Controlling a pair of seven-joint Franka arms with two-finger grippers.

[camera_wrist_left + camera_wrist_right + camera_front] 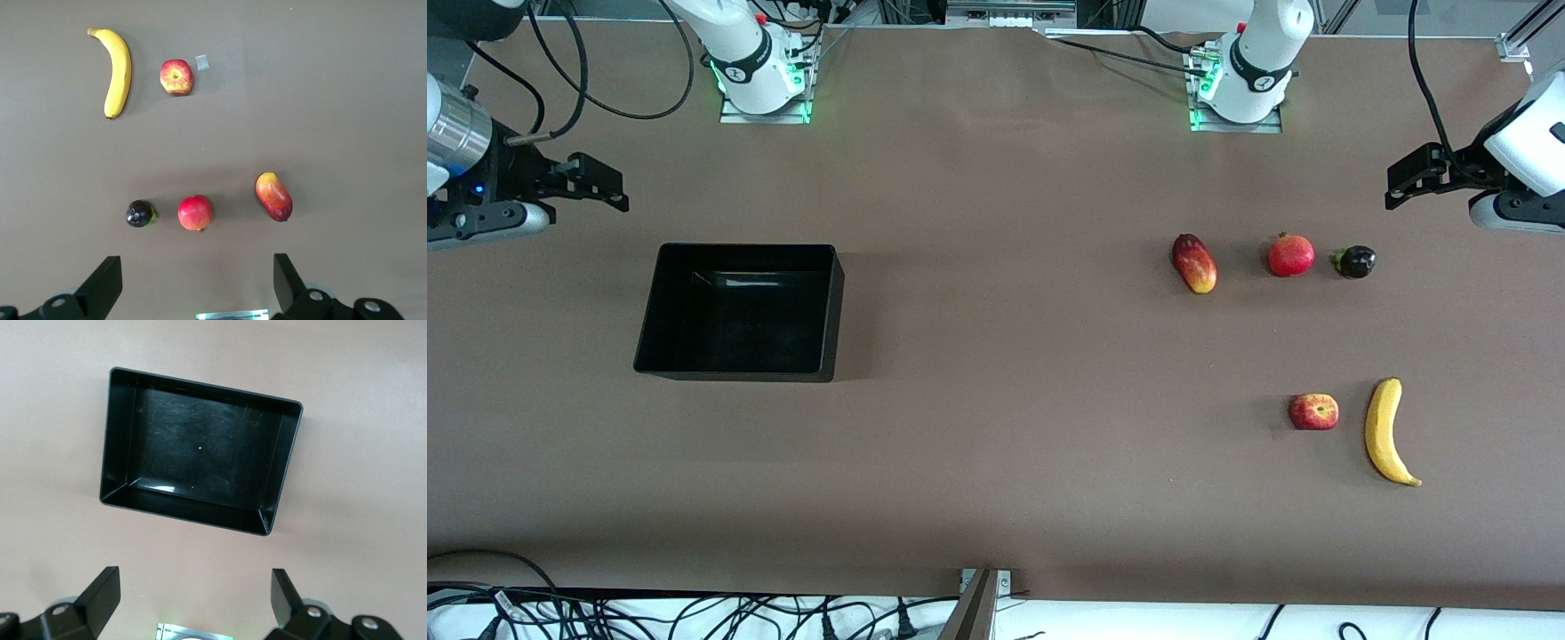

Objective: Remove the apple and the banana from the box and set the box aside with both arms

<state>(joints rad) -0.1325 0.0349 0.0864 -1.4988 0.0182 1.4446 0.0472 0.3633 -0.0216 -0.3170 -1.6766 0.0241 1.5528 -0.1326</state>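
Observation:
The black box (831,307) stands empty toward the right arm's end of the table; its wall (117,433) also shows in the right wrist view. The red apple (1313,412) and the yellow banana (1385,431) lie side by side toward the left arm's end. The left wrist view shows the same apple (176,77) and banana (118,72). My left gripper (1398,187) hangs open above that end's edge, its own view (197,280) showing nothing between its fingers. My right gripper (609,185) hangs open over the table beside the box, likewise empty (195,597).
Farther from the front camera than the apple lies a row: a mango-like fruit (1194,263), a pomegranate (1290,255) and a small dark fruit (1356,261). A small clear scrap (203,62) lies beside the apple. Brown tabletop stretches between box and fruits.

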